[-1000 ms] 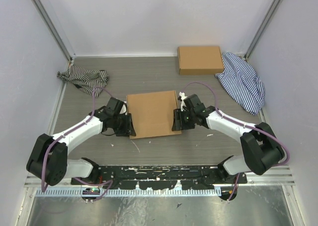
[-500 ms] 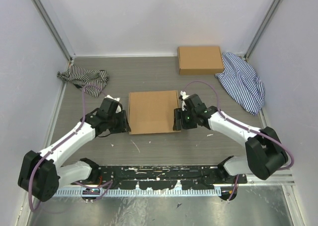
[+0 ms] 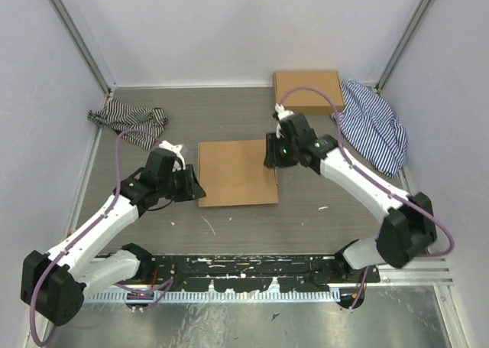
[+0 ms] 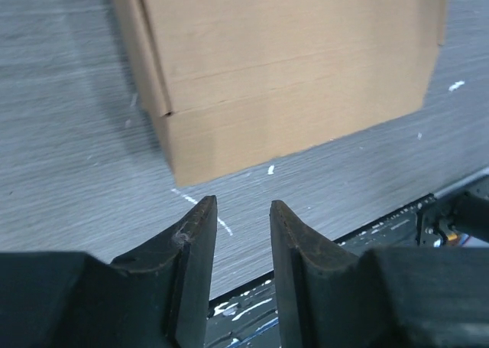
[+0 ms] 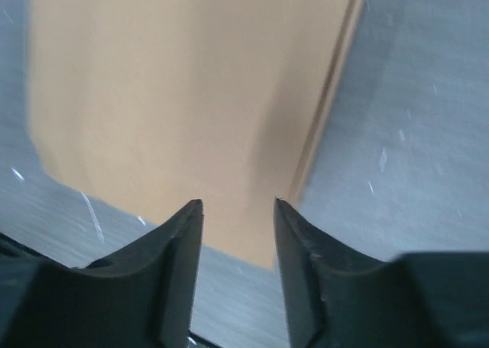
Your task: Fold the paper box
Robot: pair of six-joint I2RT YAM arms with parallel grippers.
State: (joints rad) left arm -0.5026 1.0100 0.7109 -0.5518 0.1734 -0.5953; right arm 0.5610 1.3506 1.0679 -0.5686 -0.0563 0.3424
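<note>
Left end effector (image 3: pixel 191 187) hovers at the near left corner of the paper box (image 3: pixel 238 172), fingers (image 4: pixel 195 241) a narrow gap apart with nothing between them. Bare surface (image 4: pixel 69 134) and part of the black rail show through the gap, and the tips stop just short of the corner. Right end effector (image 3: pixel 273 152) is at the paper box's far right corner, fingers (image 5: pixel 183 241) also partly apart and empty. Its wrist view is blurred and brown cardboard fills the background behind the gap, but the end effector is above the box, not touching it. Paper box lies closed, low and flat on the grey wood-grain surface between the two arms, slightly skewed. Left wrist view shows a crease line across the paper box, a narrow side panel along its left edge and a small notch at its right edge. Second cardboard box (image 3: pixel 308 92), a plain rectangle, lies well beyond the paper box's far right corner. Blue striped cloth (image 3: pixel 374 126) is crumpled to the right of the paper box, up against the second cardboard box. Black-and-white striped cloth (image 3: pixel 128 121) is bunched beyond the paper box's far left corner, well apart from it. Black rail (image 3: pixel 244 268) with white marks runs along the near side of the paper box, at the arm bases.
</note>
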